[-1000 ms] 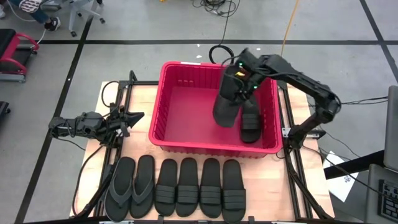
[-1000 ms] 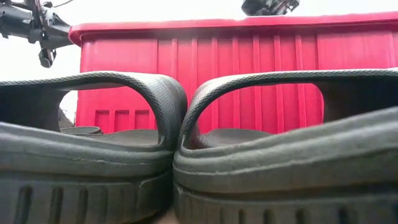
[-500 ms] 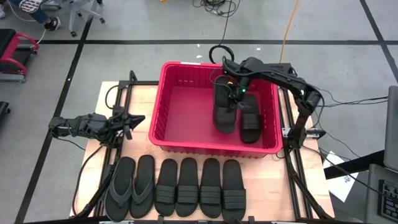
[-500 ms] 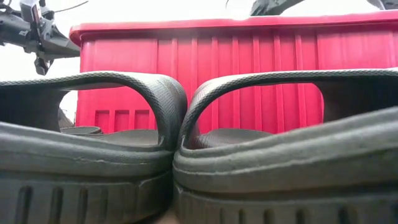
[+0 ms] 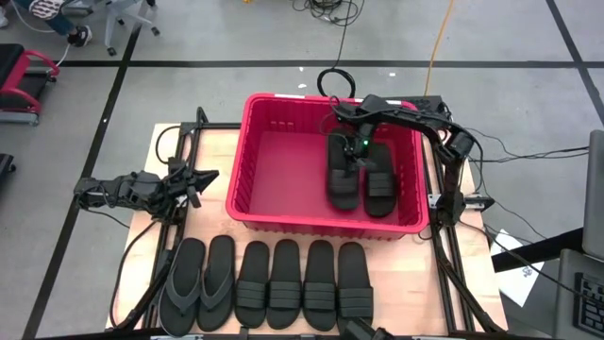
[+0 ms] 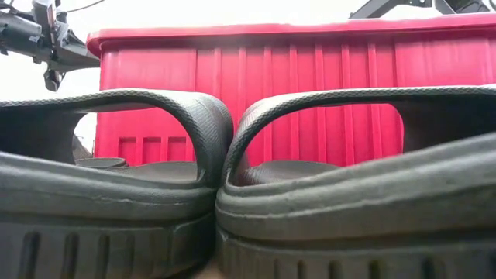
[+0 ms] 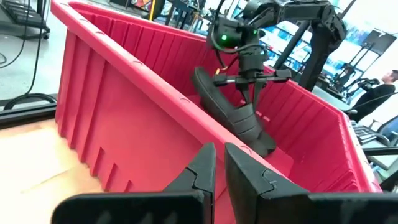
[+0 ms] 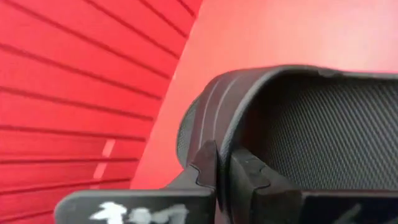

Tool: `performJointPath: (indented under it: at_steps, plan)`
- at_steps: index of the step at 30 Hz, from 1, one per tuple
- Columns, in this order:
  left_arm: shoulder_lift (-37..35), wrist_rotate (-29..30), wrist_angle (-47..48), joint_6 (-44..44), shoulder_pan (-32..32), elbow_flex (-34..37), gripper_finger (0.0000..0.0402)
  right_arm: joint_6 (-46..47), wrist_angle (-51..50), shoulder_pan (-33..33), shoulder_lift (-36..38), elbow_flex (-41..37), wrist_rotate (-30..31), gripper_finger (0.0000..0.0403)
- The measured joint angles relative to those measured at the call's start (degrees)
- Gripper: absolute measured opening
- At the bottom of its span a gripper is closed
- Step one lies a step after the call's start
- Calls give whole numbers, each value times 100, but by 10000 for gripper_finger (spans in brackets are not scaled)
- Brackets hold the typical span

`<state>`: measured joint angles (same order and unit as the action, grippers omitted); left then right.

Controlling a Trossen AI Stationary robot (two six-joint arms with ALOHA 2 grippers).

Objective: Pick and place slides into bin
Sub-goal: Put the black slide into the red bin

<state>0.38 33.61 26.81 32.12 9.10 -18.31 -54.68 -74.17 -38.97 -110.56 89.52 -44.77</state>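
The red bin [image 5: 247,179] stands at the table's far middle. My right gripper [image 5: 357,148] is down inside it, shut on a black slide [image 5: 342,178], which also shows in the left wrist view [image 7: 231,112]. A second black slide [image 5: 379,185] lies flat on the bin floor beside it. Along the table's near edge a dark-grey flip-flop pair [image 5: 200,281] and several black slides [image 5: 302,283] lie soles down in a row. My left gripper [image 5: 195,185] is shut and empty, to the left of the bin. My right gripper pinches the slide at the edge of its ribbed band [image 8: 219,118], about mid-length, between its two fingers. The fingers [image 7: 252,93] come from above, pointing down. The slide hangs tilted, one end high [image 7: 200,78] and the other low near the bin floor [image 7: 261,140].
The bin's left half [image 5: 283,170] holds nothing. In the low view two slides [image 6: 116,155] [image 6: 349,155] fill the foreground with the bin wall [image 6: 310,70] behind. Cables and arm mounts run along the table's left and right edges.
My right gripper has gone down into the bin with the slide, still shut on it. The slide has sunk from high above the rim to low inside the bin, next to the slide lying there.
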Motion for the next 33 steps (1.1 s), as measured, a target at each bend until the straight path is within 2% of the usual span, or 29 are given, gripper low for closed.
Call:
performJointPath:
  at_steps: [12, 27, 33]
  plan:
    - [0, 196, -2, 7, -2, 0, 31, 460, 248, -265, 5, -609, 14, 4]
    - [0, 193, -7, 96, -2, 0, 31, 599, 429, -495, 17, -890, 96, 4]
    - [0, -15, -9, 142, -2, 0, 31, 601, 426, -495, 17, -892, 125, 39]
